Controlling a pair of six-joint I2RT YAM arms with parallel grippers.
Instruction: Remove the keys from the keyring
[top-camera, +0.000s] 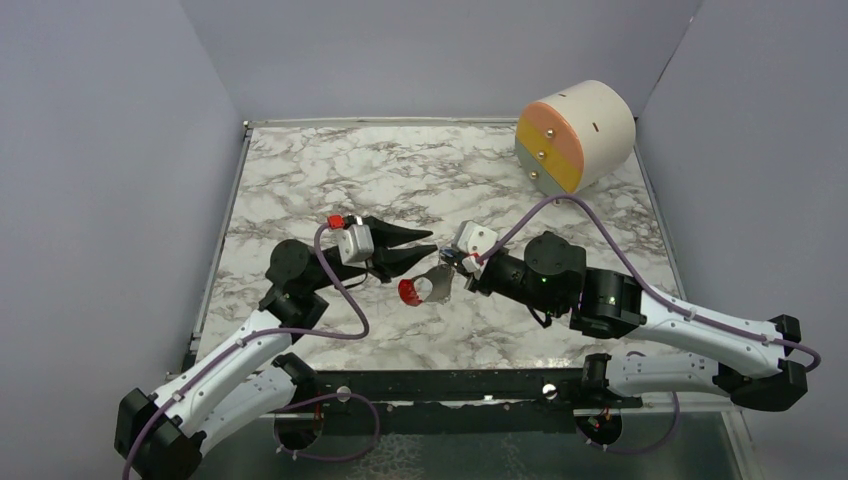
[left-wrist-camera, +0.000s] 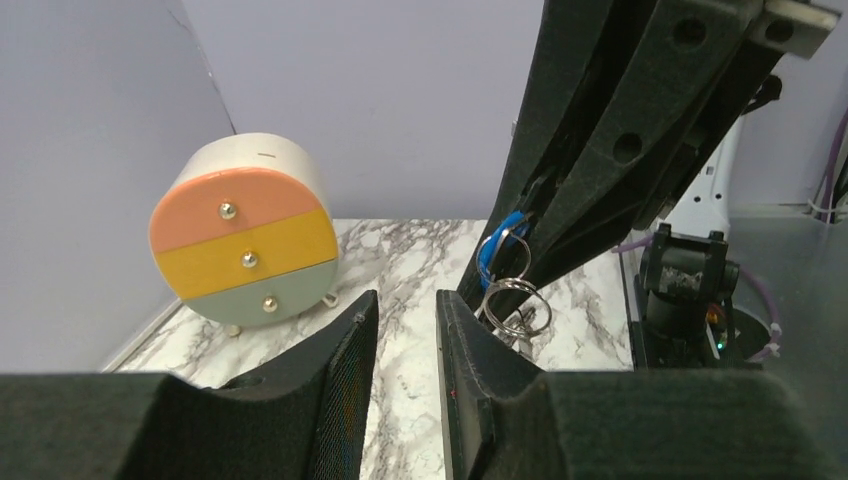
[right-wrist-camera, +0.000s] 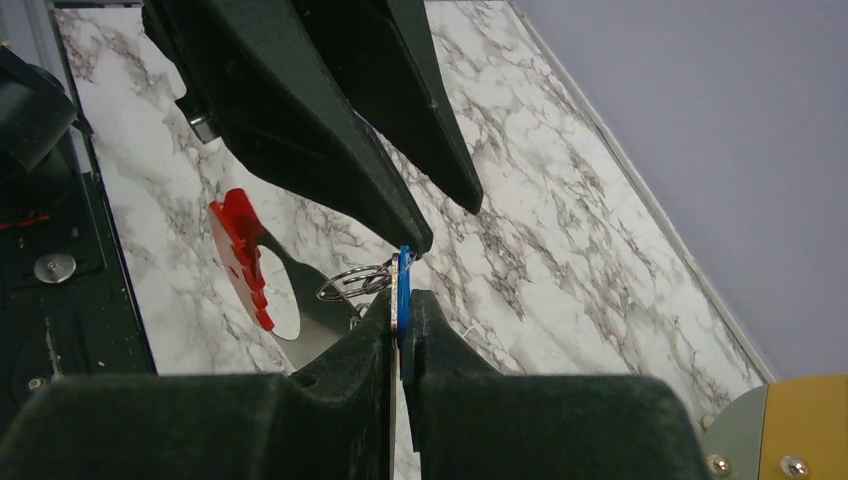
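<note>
Mid-table on the marble table (top-camera: 330, 170), the two grippers meet nose to nose. The right gripper (top-camera: 458, 263) is clamped tight on the one blue key (right-wrist-camera: 403, 285). That key is pinched edge-on, and in the right wrist view its long axis runs twelve to six along the fingers.

One keyring (top-camera: 432, 285) hangs off the key. From above it trails away toward eight o'clock and finishes in its single red end (top-camera: 410, 292).

The left gripper (top-camera: 433, 242) sits partly open with nothing between its fingers. The key lies just beside its tips at about four o'clock from above, and the ring is lower, near six. My read is that the left gripper, as the free one, has to dip to catch the ring while the right pulls the key away.

One cream drawer drum (top-camera: 575, 135) stands well apart at two o'clock.
</note>
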